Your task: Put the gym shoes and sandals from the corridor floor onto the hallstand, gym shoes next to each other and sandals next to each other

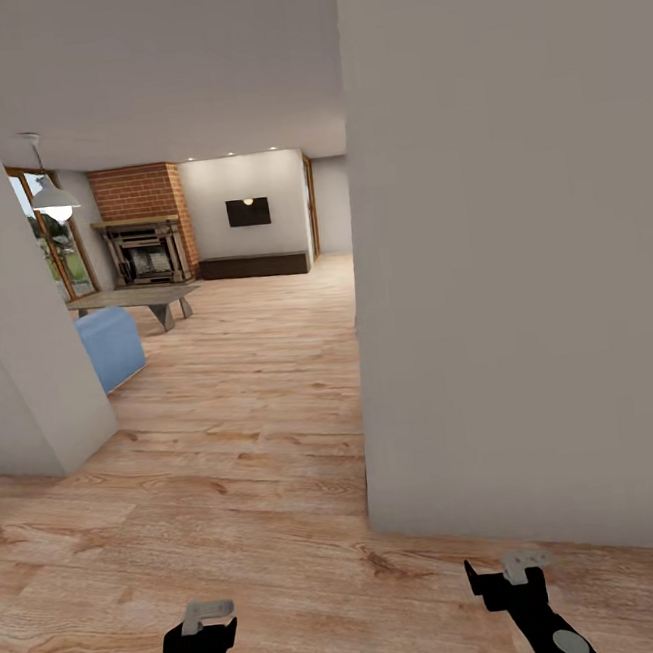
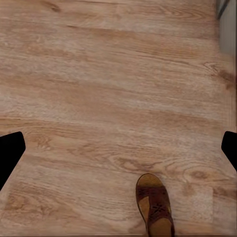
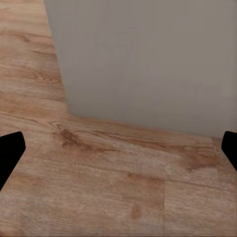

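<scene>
Both my grippers, left (image 1: 209, 612) and right (image 1: 505, 571), low over wood floor (image 1: 268, 534), fingers apart, empty. One brown sandal (image 2: 155, 204) under left gripper. Grey wall (image 1: 519, 246) ahead of right.

Lay flat on the corridor floor (image 2: 98, 89): one sandal (image 2: 155, 204), dark brown leather, open-toed, with a wide strap across the front and a cut-out flower pattern on the upper band. Showed a tan footbed at the toe opening and again toward the heel. Rested sole-down, lengthwise roughly along the wrist camera's line of sight, toe end toward the open boards. Was cut off at the heel by the picture's edge, so perhaps not seen whole. Sat alone on bare planks, well apart from the grey wall corner. Floor itself: light brown wood-plank laminate, with marked grain and darker knots, running on through the head view (image 1: 264, 494) into the far room.
</scene>
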Available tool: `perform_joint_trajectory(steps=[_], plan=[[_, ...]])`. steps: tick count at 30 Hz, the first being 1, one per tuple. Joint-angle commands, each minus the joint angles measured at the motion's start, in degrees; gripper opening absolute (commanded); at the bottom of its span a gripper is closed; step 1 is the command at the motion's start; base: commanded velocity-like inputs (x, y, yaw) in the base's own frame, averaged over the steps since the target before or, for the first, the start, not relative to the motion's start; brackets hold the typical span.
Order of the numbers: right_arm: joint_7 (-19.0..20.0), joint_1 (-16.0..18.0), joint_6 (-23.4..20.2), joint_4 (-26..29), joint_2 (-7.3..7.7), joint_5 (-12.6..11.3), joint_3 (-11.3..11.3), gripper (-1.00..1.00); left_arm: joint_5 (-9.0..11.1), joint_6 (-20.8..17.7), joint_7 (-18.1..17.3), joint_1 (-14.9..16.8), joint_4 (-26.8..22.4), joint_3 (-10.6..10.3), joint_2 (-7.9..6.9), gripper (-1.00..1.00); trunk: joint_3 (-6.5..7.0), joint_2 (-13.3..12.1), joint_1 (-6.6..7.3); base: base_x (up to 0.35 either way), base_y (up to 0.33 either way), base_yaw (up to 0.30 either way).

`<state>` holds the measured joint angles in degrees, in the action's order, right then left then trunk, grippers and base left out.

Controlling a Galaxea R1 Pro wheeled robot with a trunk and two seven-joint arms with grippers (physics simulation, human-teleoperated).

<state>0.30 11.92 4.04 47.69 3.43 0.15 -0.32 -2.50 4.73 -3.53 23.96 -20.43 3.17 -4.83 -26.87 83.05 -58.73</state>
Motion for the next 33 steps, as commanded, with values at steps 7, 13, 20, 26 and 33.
perform_joint_trajectory(steps=[7, 13, 20, 26, 33], plan=[[0.05, 0.24, -0.44, -0.05, 0.01, 0.09, 0.0, 1.0, -0.37, -0.18, -0.99, 0.13, 0.23, 0.5, 0.02, 1.0, -0.06, 0.03, 0.0, 0.0, 0.0, 0.0], [0.05, 0.27, -0.53, -0.05, 0.0, 0.11, -0.02, 1.0, -0.3, -0.06, -1.08, -0.13, 0.28, 0.57, 0.01, 1.0, -0.06, 0.03, 0.0, 0.0, 0.0, 0.0], [-0.04, 0.29, -0.56, -0.02, 0.0, 0.05, -0.01, 1.0, -0.23, 0.26, -1.17, -0.29, 0.21, 0.73, -0.07, 1.0, -0.06, 0.03, 0.0, 0.0, 0.0, 0.0], [-0.04, 0.29, -0.6, -0.04, -0.06, 0.03, 0.23, 1.0, -0.36, 0.38, -1.27, -0.36, -0.21, 0.54, -0.08, 1.0, -0.06, 0.03, 0.0, 0.0, 0.0, 0.0], [-0.12, 0.29, -0.61, 0.54, -0.09, -0.05, 0.14, 1.0, -0.37, 0.42, -1.3, -0.22, -0.17, 0.44, -0.08, 1.0, -0.06, 0.03, 0.0, 0.0, 0.0, 0.0]])
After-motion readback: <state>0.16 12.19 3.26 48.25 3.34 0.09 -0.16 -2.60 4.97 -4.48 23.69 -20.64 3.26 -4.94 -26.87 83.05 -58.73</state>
